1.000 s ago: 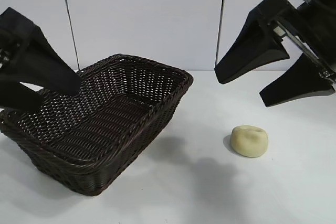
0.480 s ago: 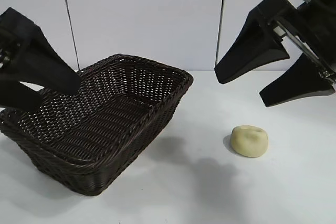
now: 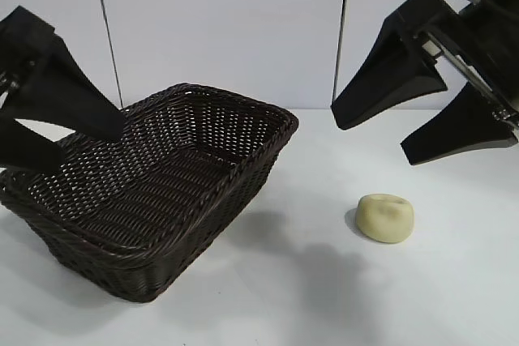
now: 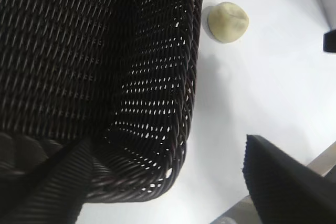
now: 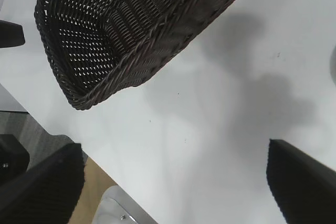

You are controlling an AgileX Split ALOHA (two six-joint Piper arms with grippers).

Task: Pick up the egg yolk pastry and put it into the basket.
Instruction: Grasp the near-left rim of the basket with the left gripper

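The egg yolk pastry (image 3: 386, 218), a small pale yellow lump with a dented top, lies on the white table to the right of the basket; the left wrist view shows the pastry (image 4: 228, 21) just beyond the basket's corner. The dark brown woven basket (image 3: 235, 176) stands left of centre with nothing inside. My right gripper (image 3: 369, 142) hangs open above and slightly behind the pastry, holding nothing. My left gripper (image 3: 91, 145) hovers open over the basket's left end, one finger above the weave (image 4: 157, 77). The right wrist view shows the basket (image 5: 173, 30) but only a sliver of the pastry.
Bare white tabletop (image 3: 324, 297) spreads in front of and between basket and pastry. White wall panels (image 3: 227, 30) close the back. In the right wrist view the table's edge (image 5: 100, 177) runs past a metal bracket (image 5: 123, 208).
My left gripper has lifted very slightly over the basket. The right gripper, pastry and basket have not moved.
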